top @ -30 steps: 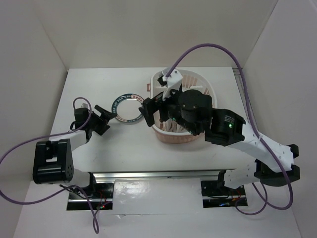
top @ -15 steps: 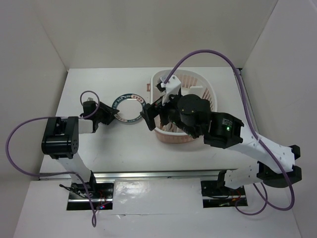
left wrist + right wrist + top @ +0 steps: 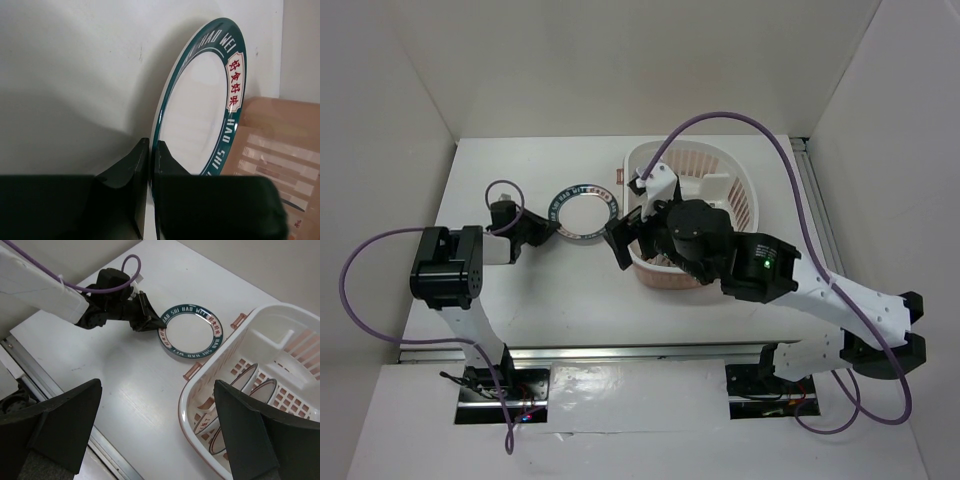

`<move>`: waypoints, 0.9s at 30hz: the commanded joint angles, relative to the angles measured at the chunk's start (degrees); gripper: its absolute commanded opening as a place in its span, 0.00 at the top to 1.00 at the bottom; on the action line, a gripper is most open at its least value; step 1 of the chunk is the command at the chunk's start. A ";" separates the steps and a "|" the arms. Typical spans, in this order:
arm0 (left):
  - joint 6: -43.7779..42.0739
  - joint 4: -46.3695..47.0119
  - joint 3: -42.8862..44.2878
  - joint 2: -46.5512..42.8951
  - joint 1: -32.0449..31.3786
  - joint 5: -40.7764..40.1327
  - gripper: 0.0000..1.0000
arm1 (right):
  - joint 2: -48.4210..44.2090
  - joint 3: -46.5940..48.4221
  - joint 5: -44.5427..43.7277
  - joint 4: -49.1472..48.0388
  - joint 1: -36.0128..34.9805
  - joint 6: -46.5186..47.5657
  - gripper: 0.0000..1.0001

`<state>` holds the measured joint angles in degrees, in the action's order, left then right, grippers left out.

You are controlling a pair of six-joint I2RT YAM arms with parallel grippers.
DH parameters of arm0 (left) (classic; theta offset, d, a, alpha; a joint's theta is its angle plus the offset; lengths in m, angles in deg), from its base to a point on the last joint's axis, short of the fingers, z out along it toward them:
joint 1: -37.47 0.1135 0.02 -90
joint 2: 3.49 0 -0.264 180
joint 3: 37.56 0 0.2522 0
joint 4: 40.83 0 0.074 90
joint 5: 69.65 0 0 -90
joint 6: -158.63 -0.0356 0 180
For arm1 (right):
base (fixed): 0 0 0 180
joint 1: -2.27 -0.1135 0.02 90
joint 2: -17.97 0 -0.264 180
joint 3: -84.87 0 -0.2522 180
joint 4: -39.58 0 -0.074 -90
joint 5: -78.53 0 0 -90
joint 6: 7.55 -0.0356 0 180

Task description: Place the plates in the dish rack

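Observation:
A white plate with a dark blue-green rim band (image 3: 581,212) lies on the table left of the dish rack (image 3: 748,186). My left gripper (image 3: 549,226) is shut on its left rim. In the left wrist view the fingers (image 3: 151,146) pinch the edge of that plate (image 3: 200,115), which looks slightly tilted with a shadow beneath it. The right gripper (image 3: 157,385) hangs open and empty above the rack's left rim (image 3: 186,401), with the plate (image 3: 191,332) and the left gripper (image 3: 148,320) beyond it. Two other plates (image 3: 248,376) stand on edge inside the rack.
White walls close in the table on the left, back and right. A metal rail (image 3: 620,352) runs along the near edge. Purple cables (image 3: 740,118) loop over both arms. The right arm's body (image 3: 715,245) covers much of the rack from above.
The left gripper has shut on the plate's rim, and the plate has shifted slightly away. The left arm has reached forward, away from the near edge. The right arm has drifted a little.

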<state>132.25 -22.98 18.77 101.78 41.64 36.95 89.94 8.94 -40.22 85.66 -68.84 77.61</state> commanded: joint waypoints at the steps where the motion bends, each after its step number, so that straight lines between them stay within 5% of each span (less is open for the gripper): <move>1: -0.42 -3.66 1.12 1.78 0.49 -1.48 1.00 | -2.35 -1.44 -2.53 -3.93 -0.43 -0.26 0.00; 7: -4.10 -15.23 3.48 -8.04 1.02 -6.13 1.00 | -2.88 -2.06 -4.82 -3.93 2.46 -1.49 0.00; 15: -10.25 -32.13 8.05 -37.90 -0.74 -15.63 1.00 | 2.20 4.35 -2.80 -3.31 3.69 0.45 0.00; 27: -29.50 -45.85 10.96 -70.00 0.32 2.28 1.00 | 7.75 13.39 36.46 -6.21 21.97 -1.49 0.00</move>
<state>108.71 -67.37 28.19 36.93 41.53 31.48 98.11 17.13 -16.79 84.19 -48.50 76.74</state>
